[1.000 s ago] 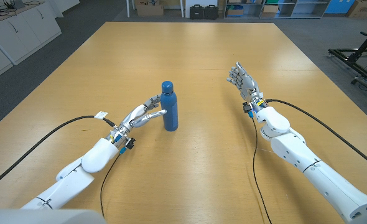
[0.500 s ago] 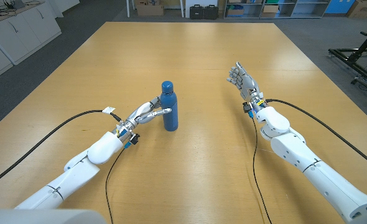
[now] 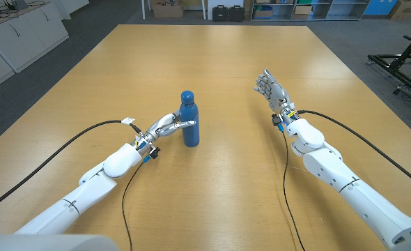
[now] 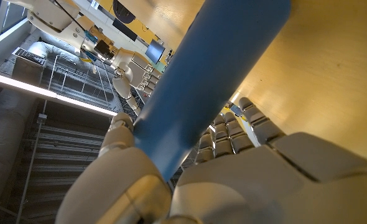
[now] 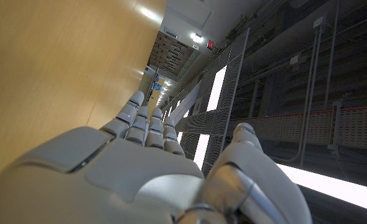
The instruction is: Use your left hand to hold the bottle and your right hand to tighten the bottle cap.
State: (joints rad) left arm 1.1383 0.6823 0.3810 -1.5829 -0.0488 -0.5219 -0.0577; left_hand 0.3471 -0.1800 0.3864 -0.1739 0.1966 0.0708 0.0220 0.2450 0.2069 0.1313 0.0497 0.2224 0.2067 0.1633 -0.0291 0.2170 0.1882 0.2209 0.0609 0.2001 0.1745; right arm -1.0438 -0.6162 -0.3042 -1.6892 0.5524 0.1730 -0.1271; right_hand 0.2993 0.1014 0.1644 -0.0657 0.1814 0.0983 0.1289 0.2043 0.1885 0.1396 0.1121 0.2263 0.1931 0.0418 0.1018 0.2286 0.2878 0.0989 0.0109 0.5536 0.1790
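The step in hand is judged to be the first one: the blue bottle (image 3: 189, 120) is being taken by the left robot hand (image 3: 165, 126), while the tightening of the cap (image 3: 187, 96) is not yet begun. The bottle is seen upright on the wooden surface (image 3: 212, 63), a little left of the middle, with the cap seated on its neck.

In the head view the left arm is stretched in from the lower left, and the left robot hand is set against the bottle's left side at about mid-height, its fingers (image 3: 184, 125) laid on the body. In the left wrist view the bottle (image 4: 214, 74) is shown running between the thumb (image 4: 118, 127) and the other fingers, which are placed on either side of it. A loose enclosing hold is suggested; whether it is already firm cannot be told.

The right robot hand (image 3: 270, 88) is held well apart from the bottle, raised over the right half of the surface, palm upright, fingers extended and close together, nothing in it. The same empty, open pose is shown in the right wrist view (image 5: 140, 162).

For the next move, the left grasp is judged to need firming so that the bottle cannot spin or tip. The right robot hand would then have to be carried across and lowered over the cap, the fingers closed round it, and a tightening twist applied.
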